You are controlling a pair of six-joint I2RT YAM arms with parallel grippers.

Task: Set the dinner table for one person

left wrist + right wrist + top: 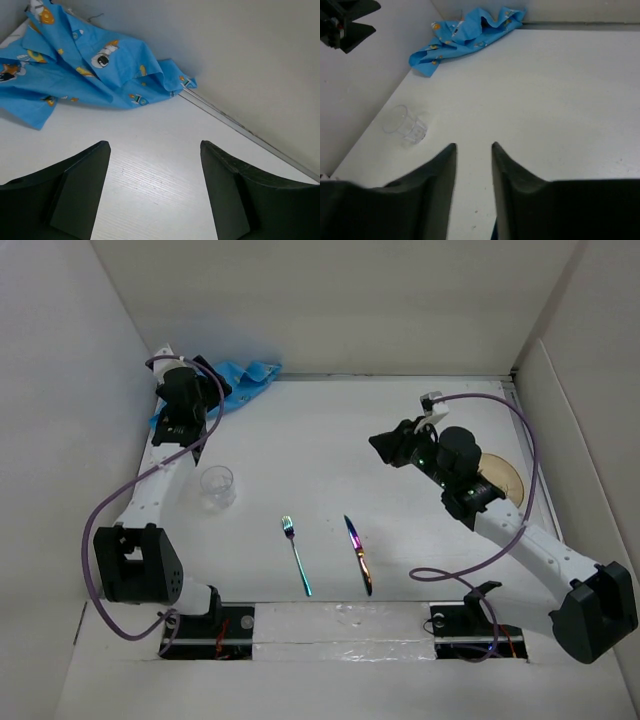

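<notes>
Blue with cartoon prints, a crumpled placemat (pixel 243 378) lies bunched in the far left corner of the table (pixel 320 440), against the back wall. The table itself is the wide white surface that spreads under both arms, boxed in by white walls.

The left hand (pixel 155 150) hovers high over the table, near the placemat. Its wrist view shows the two dark fingers (pixel 80 192) spread wide, with bare table between them and nothing in their grip. The cloth sits ahead of them and to one side, not touching either finger.

Nearer the arms' bases, a clear glass (pixel 217 486) stands upright beside the left arm's white forearm. Further right a fork (pixel 296 556) with an iridescent sheen lies flat, tines pointing away from the bases. A knife (pixel 359 554) of the same finish lies near it, roughly parallel and apart from it.

The right hand (pixel 473 147) hangs above the table's middle right. Its fingers (pixel 432 185) are released, with only a narrow gap between them, and they hold nothing. At the right edge a round tan plate (pixel 505 478) shows partly from behind the right arm.
</notes>
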